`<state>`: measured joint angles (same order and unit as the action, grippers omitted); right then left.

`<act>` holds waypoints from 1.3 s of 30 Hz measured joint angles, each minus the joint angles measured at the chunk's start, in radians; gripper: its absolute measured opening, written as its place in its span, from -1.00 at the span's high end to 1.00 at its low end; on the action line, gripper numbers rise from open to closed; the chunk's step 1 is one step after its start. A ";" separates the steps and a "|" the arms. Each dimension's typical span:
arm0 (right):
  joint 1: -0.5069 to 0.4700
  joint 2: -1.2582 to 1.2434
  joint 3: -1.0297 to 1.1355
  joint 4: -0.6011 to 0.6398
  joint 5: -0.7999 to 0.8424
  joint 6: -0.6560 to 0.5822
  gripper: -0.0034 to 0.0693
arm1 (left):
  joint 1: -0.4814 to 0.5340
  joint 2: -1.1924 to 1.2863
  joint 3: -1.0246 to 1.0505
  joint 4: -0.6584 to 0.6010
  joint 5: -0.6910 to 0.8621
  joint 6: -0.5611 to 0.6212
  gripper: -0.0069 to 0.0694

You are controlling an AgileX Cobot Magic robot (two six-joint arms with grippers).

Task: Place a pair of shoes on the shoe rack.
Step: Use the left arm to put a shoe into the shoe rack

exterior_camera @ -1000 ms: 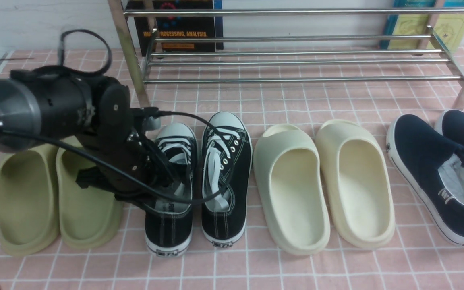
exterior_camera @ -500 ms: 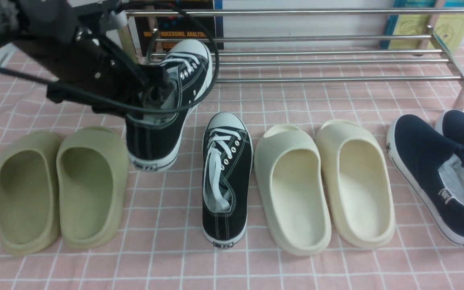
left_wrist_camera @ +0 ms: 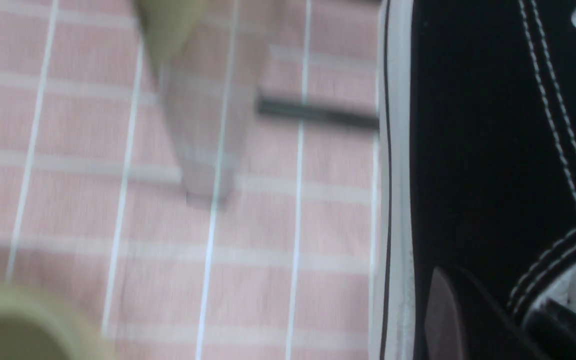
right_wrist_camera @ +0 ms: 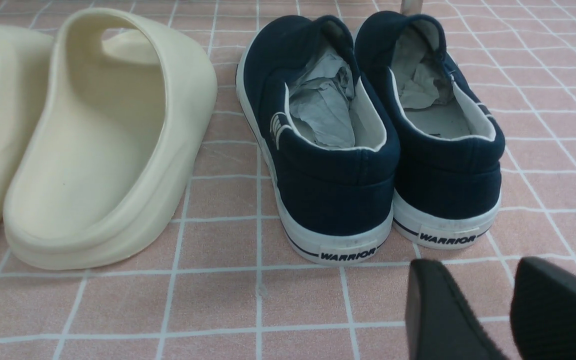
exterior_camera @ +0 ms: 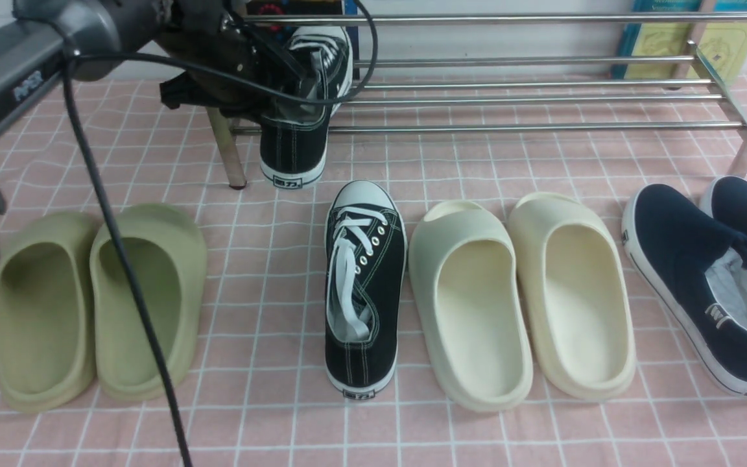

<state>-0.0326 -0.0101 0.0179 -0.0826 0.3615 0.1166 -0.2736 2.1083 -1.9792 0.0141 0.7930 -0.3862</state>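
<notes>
One black sneaker [exterior_camera: 302,97] with white laces hangs at the left end of the silver shoe rack [exterior_camera: 477,128]. Its toe is over the lower bars and its heel dips in front of the front bar. My left gripper [exterior_camera: 263,74] is shut on its collar. In the left wrist view one finger [left_wrist_camera: 443,315] presses the black canvas side [left_wrist_camera: 478,150]. The other sneaker [exterior_camera: 364,285] lies flat on the pink checked cloth, toe toward the rack. My right gripper [right_wrist_camera: 493,305] is open and holds nothing, low behind the navy shoes' heels.
Olive slides [exterior_camera: 94,305] lie at the left, cream slides [exterior_camera: 522,298] right of the floor sneaker, and navy slip-ons [exterior_camera: 704,285] at the far right. The rack's left front post [exterior_camera: 227,149] stands beside the held sneaker. Books [exterior_camera: 296,39] lean behind the rack.
My left arm has lifted the left sneaker off the cloth beside its mate and carried it up and forward to the rack's left end. The other shoes have not moved.
</notes>
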 joint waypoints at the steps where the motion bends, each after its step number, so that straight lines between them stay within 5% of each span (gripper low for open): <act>1: 0.000 0.000 0.000 0.000 0.000 0.000 0.25 | 0.001 0.016 -0.027 0.008 -0.001 -0.007 0.77; 6: 0.000 0.000 0.000 0.000 0.000 0.000 0.25 | 0.005 0.097 -0.127 0.027 0.019 -0.052 0.72; 13: 0.000 0.000 0.000 0.000 0.000 0.000 0.25 | 0.005 0.112 -0.156 0.024 0.049 -0.069 0.30; 15: 0.000 0.000 0.000 0.000 0.000 0.000 0.25 | 0.007 0.101 -0.156 0.028 0.073 -0.039 0.08; 20: 0.000 0.000 0.000 0.000 0.000 0.000 0.25 | 0.015 0.036 -0.156 0.074 0.142 0.070 -0.10; 27: 0.000 0.000 0.000 0.000 0.000 0.000 0.25 | 0.017 -0.098 -0.166 0.125 0.291 0.191 0.15; 32: 0.000 0.000 0.000 0.001 0.000 0.000 0.25 | 0.015 -0.155 -0.085 0.121 0.429 0.261 0.66; 39: 0.000 0.000 0.000 0.001 0.000 0.000 0.25 | -0.068 -0.232 0.243 0.084 0.290 0.265 0.81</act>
<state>-0.0326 -0.0101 0.0179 -0.0817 0.3615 0.1166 -0.3419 1.8764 -1.7364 0.0979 1.0829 -0.1213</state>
